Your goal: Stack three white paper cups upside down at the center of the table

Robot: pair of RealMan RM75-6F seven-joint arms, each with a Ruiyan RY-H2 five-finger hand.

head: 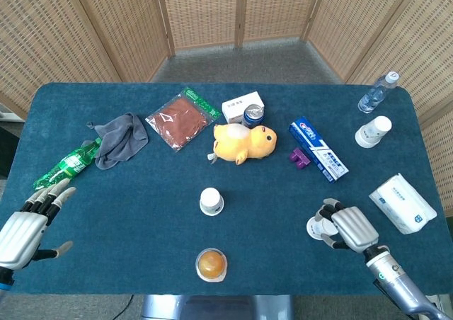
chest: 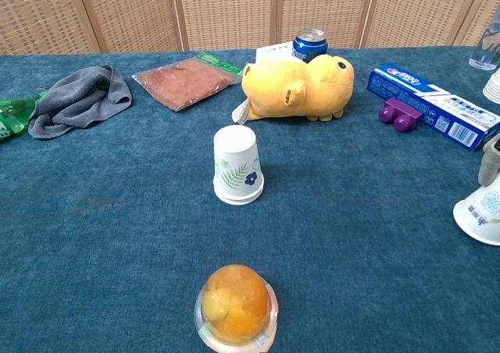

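Note:
One white paper cup (head: 211, 201) (chest: 237, 165) with a leaf print stands upside down near the table's middle. A second cup (head: 317, 227) (chest: 482, 212) sits upside down at the front right, its rim on the cloth. My right hand (head: 350, 226) lies over it, with fingers (chest: 491, 162) curled around its top. A third cup (head: 373, 131) (chest: 494, 87) stands upside down at the back right, next to a water bottle (head: 376, 92). At the front left edge my left hand (head: 28, 224) holds nothing, its fingers spread; the chest view does not show it.
An orange jelly cup (head: 211, 265) sits in front of the middle cup. Behind it lie a yellow plush toy (head: 243, 142), a can (head: 253, 115), a toothpaste box (head: 318, 149) and a purple block (head: 299, 157). A tissue pack (head: 402, 202) is on the right, a grey cloth (head: 120, 139) on the left.

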